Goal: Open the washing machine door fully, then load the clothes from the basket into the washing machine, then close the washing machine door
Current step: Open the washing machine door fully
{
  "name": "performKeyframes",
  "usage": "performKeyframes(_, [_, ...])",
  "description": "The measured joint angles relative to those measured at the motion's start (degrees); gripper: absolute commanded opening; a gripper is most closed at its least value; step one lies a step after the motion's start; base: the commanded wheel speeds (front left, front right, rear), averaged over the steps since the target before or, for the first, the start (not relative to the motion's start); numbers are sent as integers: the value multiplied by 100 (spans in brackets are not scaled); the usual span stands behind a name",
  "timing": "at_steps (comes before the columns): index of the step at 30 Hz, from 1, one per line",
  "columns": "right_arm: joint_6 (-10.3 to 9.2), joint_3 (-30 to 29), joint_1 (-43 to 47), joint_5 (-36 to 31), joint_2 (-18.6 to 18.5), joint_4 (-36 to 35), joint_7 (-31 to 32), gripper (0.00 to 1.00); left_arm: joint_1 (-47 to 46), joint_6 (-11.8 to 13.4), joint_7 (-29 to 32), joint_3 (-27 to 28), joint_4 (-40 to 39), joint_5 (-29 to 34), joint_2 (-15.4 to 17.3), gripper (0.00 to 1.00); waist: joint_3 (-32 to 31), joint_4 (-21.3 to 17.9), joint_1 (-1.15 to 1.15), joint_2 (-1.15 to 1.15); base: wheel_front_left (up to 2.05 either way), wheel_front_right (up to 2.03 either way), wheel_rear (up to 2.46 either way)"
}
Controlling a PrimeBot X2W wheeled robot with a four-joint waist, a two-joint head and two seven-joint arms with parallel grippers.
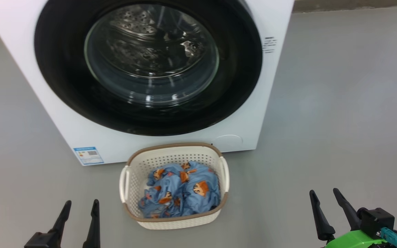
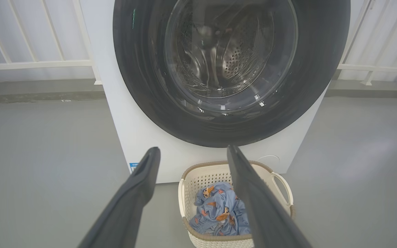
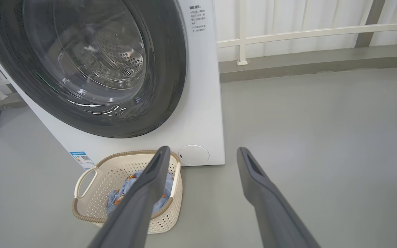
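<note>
Big round glossy-black washing machine door (image 1: 148,65) is shut on the white front-loading washing machine (image 1: 95,143). Left hand (image 1: 82,201) and right hand (image 1: 323,190) are spread wide and empty, flanking the cream perforated plastic basket (image 1: 171,156) of blue cartoon-print clothes (image 1: 181,189). I'd hook the rim edge and swing it fully open. Can't spot a handle.

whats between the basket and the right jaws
Only bare grey floor; the head view shows that stretch from the basket to the right jaws with nothing on it.
</note>
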Motion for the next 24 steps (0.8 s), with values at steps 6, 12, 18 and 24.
performKeyframes(6, [0, 0, -1, 0, 0, -11, 0, 100, -24, 0, 0, 14, -22, 3, -7, 100, 48, -13, 0, 0, 123, 123, -246])
performKeyframes(12, [0, -1, -3, 0, 1, -15, 0, 100, -31, 0, 0, 16, -57, -9, -9, 100, 77, -31, 0, 0, 122, 122, -244])
performKeyframes(18, [0, -13, -6, 0, 0, -20, 0, 100, -95, 0, 0, -12, -153, -105, -13, 100, 113, -34, 0, 0, 89, 88, -177])
performKeyframes(24, [0, -18, -8, 0, -1, -29, 0, 100, -95, 0, 0, -58, -162, -148, -14, 100, 130, -36, 0, 0, 41, 41, -82])
